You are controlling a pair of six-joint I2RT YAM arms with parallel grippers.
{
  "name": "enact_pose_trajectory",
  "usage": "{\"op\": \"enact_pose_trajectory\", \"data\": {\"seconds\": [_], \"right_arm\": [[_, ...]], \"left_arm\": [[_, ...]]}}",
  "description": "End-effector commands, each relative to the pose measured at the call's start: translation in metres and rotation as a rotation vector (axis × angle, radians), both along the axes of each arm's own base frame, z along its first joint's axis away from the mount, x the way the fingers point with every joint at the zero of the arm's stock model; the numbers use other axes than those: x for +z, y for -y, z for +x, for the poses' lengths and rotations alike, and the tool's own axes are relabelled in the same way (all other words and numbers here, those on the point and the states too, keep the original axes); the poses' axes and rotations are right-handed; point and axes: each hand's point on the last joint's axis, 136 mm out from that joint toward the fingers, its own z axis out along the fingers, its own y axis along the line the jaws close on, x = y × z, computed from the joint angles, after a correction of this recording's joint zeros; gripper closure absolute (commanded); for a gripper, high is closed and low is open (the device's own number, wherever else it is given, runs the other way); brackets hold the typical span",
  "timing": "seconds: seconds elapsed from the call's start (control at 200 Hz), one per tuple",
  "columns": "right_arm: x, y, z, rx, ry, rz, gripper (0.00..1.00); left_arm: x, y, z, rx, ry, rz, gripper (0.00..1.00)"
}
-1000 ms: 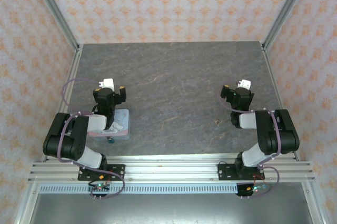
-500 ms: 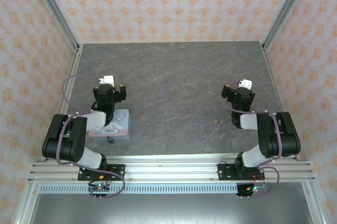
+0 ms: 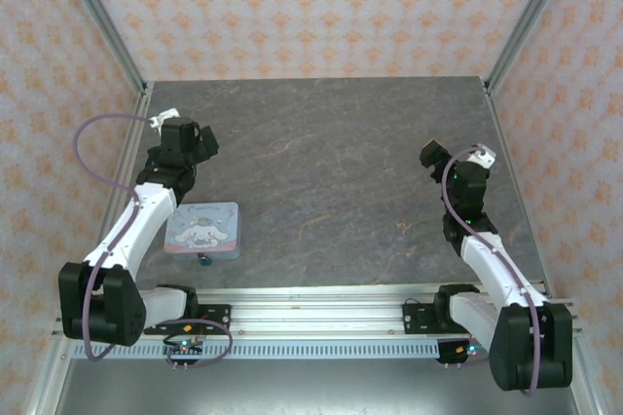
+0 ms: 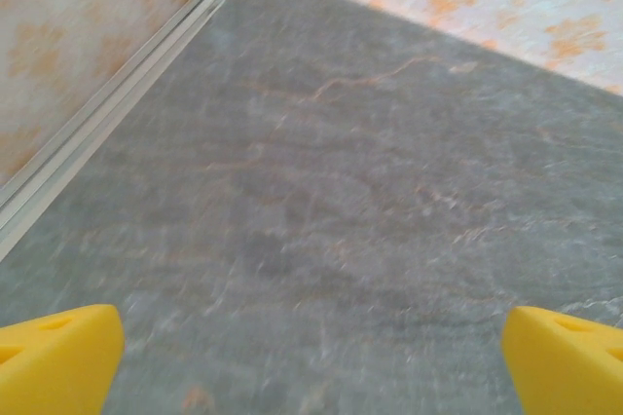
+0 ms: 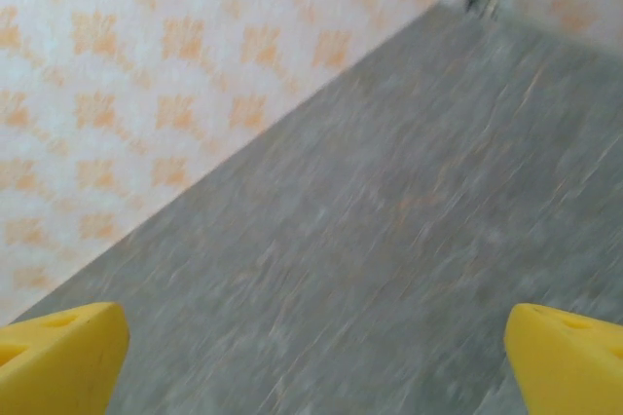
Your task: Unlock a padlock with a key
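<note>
Top external shot: left claw (image 3: 191, 134) and right claw (image 3: 438, 155) both gaping wide, empty. Padlock (image 3: 204, 260) sits well behind the left one by the tin (image 3: 202, 225)'s near edge; key (image 3: 400, 227) behind the right.

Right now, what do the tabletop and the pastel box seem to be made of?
Tabletop: dark grey, pale-veined, matte, like slate or a stone-look laminate. Pastel box: flat, rounded corners, printed cartoon lid; possibly tin, but too small to tell.
</note>
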Motion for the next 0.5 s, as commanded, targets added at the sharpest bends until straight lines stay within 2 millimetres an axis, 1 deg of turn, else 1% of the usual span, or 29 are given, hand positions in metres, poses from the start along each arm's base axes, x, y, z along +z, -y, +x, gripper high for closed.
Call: {"op": "enact_pose_trajectory", "data": {"seconds": [0.0,0.075,0.175,0.26,0.41,0.465,0.495], "right_arm": [[-0.025,-0.040,-0.011,0.173,-0.177,0.184,0.01],[-0.034,-0.051,-0.017,0.214,-0.244,0.223,0.01],[-0.042,-0.064,-0.025,0.258,-0.322,0.232,0.04],[-0.049,-0.073,-0.029,0.285,-0.388,0.213,0.05],[-0.063,-0.094,-0.033,0.354,-0.516,0.178,0.11],[-0.065,-0.102,-0.035,0.382,-0.557,0.146,0.13],[-0.063,-0.105,-0.037,0.393,-0.570,0.118,0.13]], "left_arm": [[-0.027,-0.026,-0.066,0.200,-0.231,-0.012,0.00],[-0.034,-0.031,-0.082,0.260,-0.260,-0.037,0.00],[-0.048,-0.036,-0.094,0.296,-0.306,-0.049,0.00],[-0.062,-0.038,-0.101,0.319,-0.343,-0.067,0.00],[-0.086,-0.039,-0.108,0.330,-0.366,-0.084,0.00],[-0.093,-0.036,-0.108,0.317,-0.364,-0.097,0.00],[-0.097,-0.034,-0.109,0.306,-0.365,-0.109,0.00]]}}
